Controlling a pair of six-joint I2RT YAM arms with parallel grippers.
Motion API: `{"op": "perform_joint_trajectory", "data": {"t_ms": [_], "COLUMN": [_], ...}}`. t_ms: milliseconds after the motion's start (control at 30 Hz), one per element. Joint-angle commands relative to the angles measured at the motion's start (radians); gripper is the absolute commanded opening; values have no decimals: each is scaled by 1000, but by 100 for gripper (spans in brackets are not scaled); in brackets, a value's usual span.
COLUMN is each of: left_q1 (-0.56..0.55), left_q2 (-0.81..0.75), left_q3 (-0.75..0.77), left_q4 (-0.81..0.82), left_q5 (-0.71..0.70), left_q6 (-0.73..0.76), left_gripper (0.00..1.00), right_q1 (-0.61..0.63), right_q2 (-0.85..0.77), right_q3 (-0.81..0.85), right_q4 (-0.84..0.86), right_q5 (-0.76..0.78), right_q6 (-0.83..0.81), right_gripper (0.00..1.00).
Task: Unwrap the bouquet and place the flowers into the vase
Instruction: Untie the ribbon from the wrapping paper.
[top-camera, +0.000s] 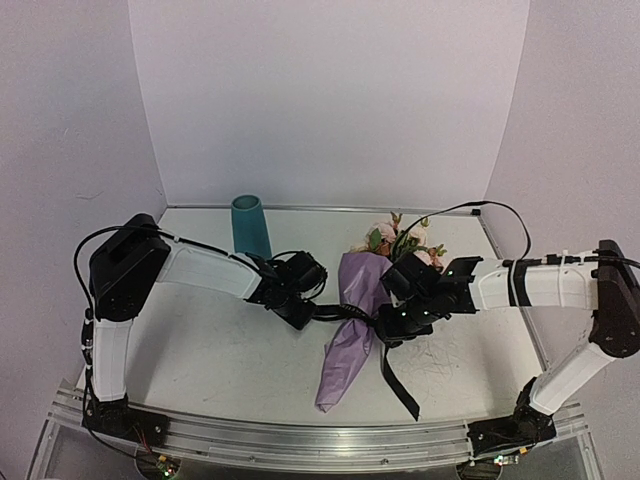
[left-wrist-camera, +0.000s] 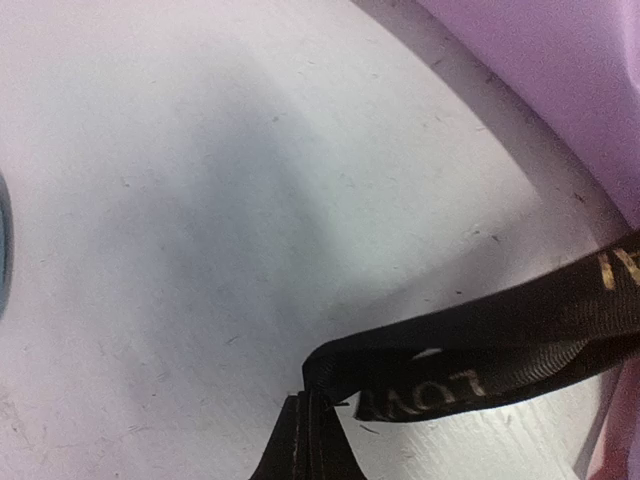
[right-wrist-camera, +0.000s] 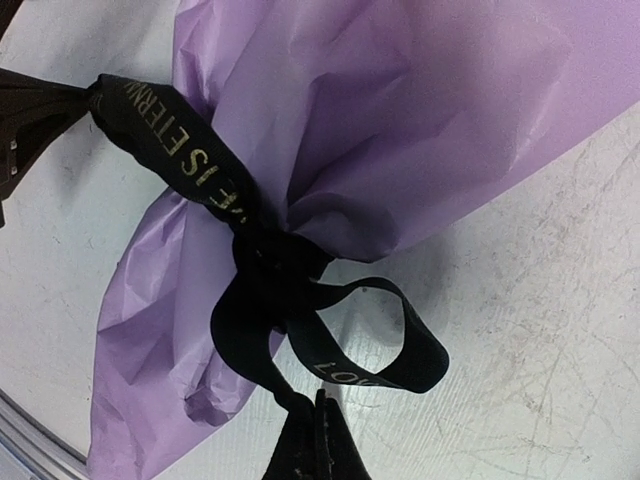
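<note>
**A:** Which container holds what?

**B:** The flowers (top-camera: 398, 240) sit in the lilac paper (top-camera: 352, 330) cone of the bouquet (top-camera: 358, 300). It lies on the worktop (top-camera: 220, 360) right of centre, heads toward the back wall and the pointed end toward the near edge. The vase (top-camera: 251, 226) stands upright at the back left, well apart from the bouquet.

**A:** And the arms?

**B:** The left arm (top-camera: 200, 268) reaches in from the left, wrist low, ending just beside the cone's waist. The right arm (top-camera: 530, 283) comes in from the right, bent down over the same spot. The two wrists face each other across the bouquet.

**A:** The jaws?

**B:** The left jaws are pinched tight on a folded end of the black ribbon (top-camera: 335, 313). In the left wrist view that strip (left-wrist-camera: 480, 350) runs taut from the fingertips toward the paper. The right jaws are also closed, nipping the bottom of a ribbon loop (right-wrist-camera: 400, 350) that hangs from the knot.

**A:** Is the ribbon tied?

**B:** Yes, the knot is cinched around the paper's waist. One loose tail trails over the worktop toward the near edge.

**A:** Any lettering?

**B:** Gold capitals on the ribbon. The right wrist view shows "IS ETERN" before the band twists away. The left wrist view shows "LOV" upside down. The rest is too folded to read.
</note>
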Motion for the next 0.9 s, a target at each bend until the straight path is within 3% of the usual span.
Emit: {"op": "perform_joint_trajectory", "data": {"t_ms": [0, 867], "left_q1": [7, 39], "left_q2": [-47, -119], "left_q3": [52, 124], "left_q4": [-22, -32], "left_q5": [-87, 22], "left_q6": [-20, -77], "left_gripper": [0, 0], "right_q1": [-18, -51], "right_q2": [-19, -17], "right_q3": [14, -3], "right_q4": [-62, -75], "right_q5": [26, -8], "right_q6": [1, -3], "right_gripper": [0, 0]}}
